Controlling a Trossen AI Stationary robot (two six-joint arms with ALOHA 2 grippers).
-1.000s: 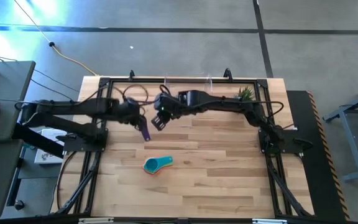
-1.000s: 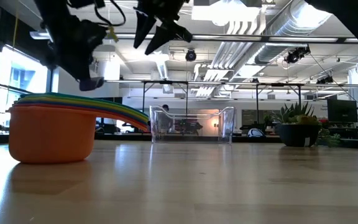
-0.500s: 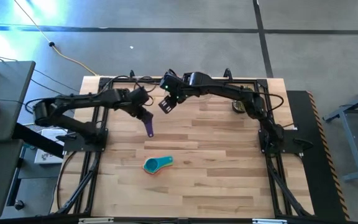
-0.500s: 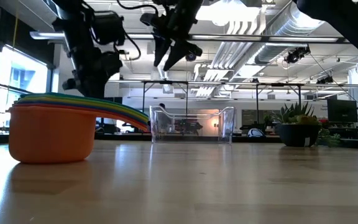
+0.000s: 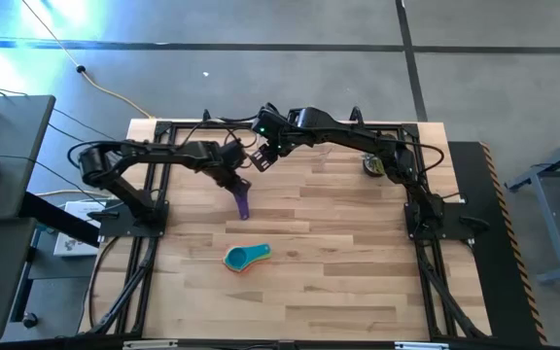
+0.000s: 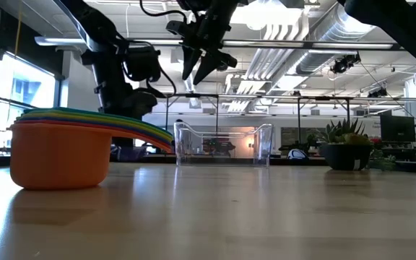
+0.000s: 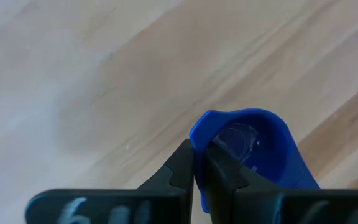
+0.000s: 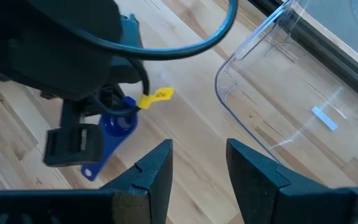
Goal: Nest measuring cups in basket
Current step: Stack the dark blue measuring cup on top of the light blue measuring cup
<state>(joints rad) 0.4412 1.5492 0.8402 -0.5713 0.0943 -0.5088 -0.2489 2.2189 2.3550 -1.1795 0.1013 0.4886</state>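
While gripped by its rim in the closed left gripper (image 7: 199,180), blue cup (image 7: 253,149) hangs above bare table (image 5: 338,224), short of the basket (image 8: 291,93). Right gripper (image 8: 199,165): open, empty, nearby. Risk: thin rim grip slipping; arms colliding.

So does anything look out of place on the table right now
Nothing damaged or spilled. The nested stack of cups sits on the table, not in the basket, and the left gripper holds a blue cup apart from it.
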